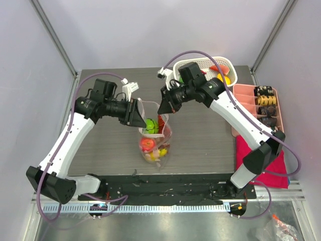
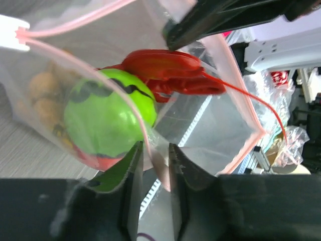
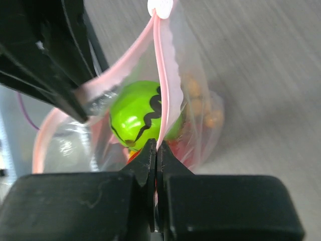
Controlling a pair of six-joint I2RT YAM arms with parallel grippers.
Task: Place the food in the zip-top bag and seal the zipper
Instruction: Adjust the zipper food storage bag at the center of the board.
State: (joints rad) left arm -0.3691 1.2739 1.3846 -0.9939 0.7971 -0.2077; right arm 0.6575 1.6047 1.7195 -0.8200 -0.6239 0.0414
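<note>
The clear zip-top bag [image 1: 155,142] hangs between both grippers at the table's middle, holding food: a green round fruit [image 2: 108,118], a red toy lobster, brown berries [image 2: 42,95] and red and yellow pieces low down [image 1: 149,146]. My left gripper [image 2: 155,150] sits at the bag's left mouth edge [image 1: 142,114]. Its jaws stand a little apart, and the pinkish zipper [image 2: 235,85] film runs loosely between them. My right gripper [image 3: 156,148] is shut on the zipper strip [image 3: 161,75] at the mouth's right side [image 1: 163,108]. The mouth gapes open between them.
A white lattice basket [image 1: 198,64] with more toy food stands at the back right. A pink compartment tray [image 1: 245,98] with dark items lies along the right edge, above a red cloth [image 1: 268,163]. A white slider tab [image 3: 160,6] sits at the zipper's end.
</note>
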